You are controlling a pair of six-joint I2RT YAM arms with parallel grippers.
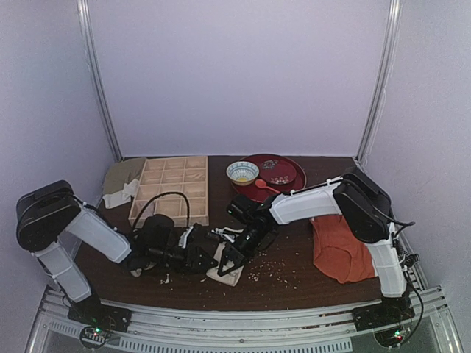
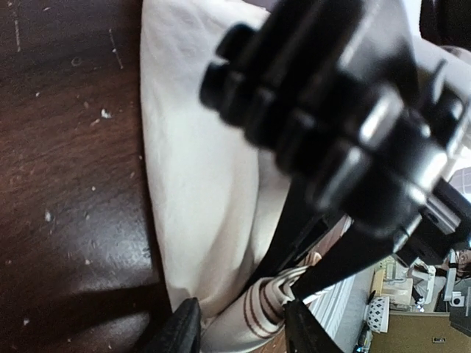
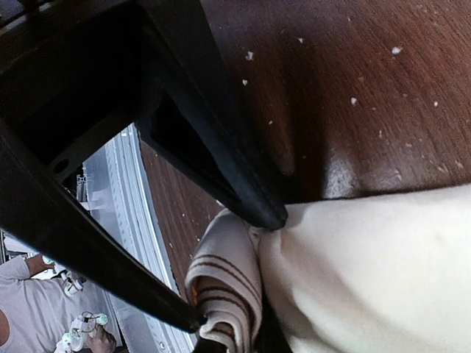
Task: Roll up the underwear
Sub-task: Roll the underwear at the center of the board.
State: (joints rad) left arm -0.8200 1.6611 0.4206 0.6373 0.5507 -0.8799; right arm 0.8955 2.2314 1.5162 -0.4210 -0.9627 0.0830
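Note:
The cream underwear (image 1: 229, 272) lies bunched on the dark table near its front edge, between both arms. In the left wrist view its cream body (image 2: 199, 169) fills the middle, with the brown-striped waistband (image 2: 259, 312) folded over at the bottom. My left gripper (image 2: 243, 332) is open, its fingers standing either side of that folded waistband. My right gripper (image 3: 234, 268) is shut on the waistband (image 3: 224, 283), pinching the striped fold beside the cream cloth (image 3: 368, 272). From above, the left gripper (image 1: 208, 257) and right gripper (image 1: 227, 259) meet tip to tip over the garment.
A wooden compartment tray (image 1: 171, 190) and a beige cloth (image 1: 121, 180) lie at the back left. A patterned bowl (image 1: 242, 172), a red plate (image 1: 285, 169) and a red spoon (image 1: 265, 185) sit behind. An orange-red garment (image 1: 340, 248) lies at the right. Crumbs (image 1: 274, 265) dot the table.

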